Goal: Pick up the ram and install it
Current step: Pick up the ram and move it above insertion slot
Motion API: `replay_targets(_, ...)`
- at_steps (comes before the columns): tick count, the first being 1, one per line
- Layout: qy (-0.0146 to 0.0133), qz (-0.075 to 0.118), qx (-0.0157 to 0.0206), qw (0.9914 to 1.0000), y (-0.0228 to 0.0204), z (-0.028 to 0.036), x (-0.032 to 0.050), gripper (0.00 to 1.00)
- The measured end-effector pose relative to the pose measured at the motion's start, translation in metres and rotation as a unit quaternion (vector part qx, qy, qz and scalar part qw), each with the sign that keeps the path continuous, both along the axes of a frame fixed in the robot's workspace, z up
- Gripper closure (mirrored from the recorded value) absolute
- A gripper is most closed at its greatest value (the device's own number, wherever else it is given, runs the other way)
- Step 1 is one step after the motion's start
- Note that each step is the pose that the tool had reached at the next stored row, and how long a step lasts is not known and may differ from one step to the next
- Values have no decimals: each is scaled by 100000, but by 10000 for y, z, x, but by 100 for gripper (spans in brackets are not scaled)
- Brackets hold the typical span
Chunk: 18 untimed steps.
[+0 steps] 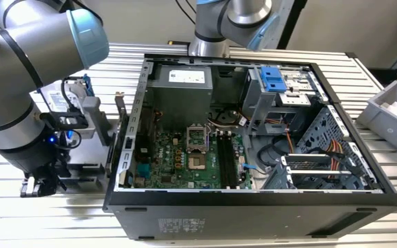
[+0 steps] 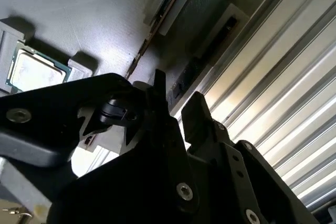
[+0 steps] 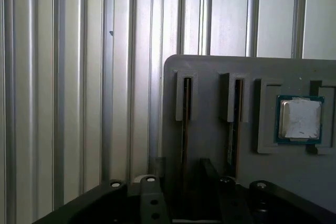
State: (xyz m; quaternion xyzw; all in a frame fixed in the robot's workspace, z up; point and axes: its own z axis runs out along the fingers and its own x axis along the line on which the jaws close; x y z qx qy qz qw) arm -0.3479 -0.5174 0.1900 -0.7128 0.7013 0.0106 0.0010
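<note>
The ram (image 3: 185, 109) stands on edge in a slot of a grey holder (image 3: 210, 77), thin and greenish-brown. In the second wrist view the ram (image 2: 160, 17) runs as a narrow strip toward my fingers. My gripper (image 3: 184, 174) hangs just above the holder, open, with one black finger on each side of the stick's line and a gap between them. From the other wrist camera, the gripper (image 2: 177, 100) is still apart from the stick. In the exterior view the gripper (image 1: 39, 185) is low at the left, beside the open computer case (image 1: 254, 199). The black memory slots (image 1: 227, 160) on the motherboard stand free.
A second stick (image 3: 233, 124) sits in the neighbouring slot of the holder. A square silver processor (image 3: 299, 119) lies in a recess beside it. The ribbed metal table (image 3: 79, 77) surrounds the holder. A grey bin (image 1: 392, 116) stands at the exterior view's right.
</note>
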Motion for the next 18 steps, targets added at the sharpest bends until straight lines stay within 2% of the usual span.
replay_targets(12,0,-2,0,100000,0,-8,0,0)
replay_targets(13,1,-3,4,100000,0,-9,0,100)
replay_targets(18,5,-1,-5,100000,0,-11,0,100)
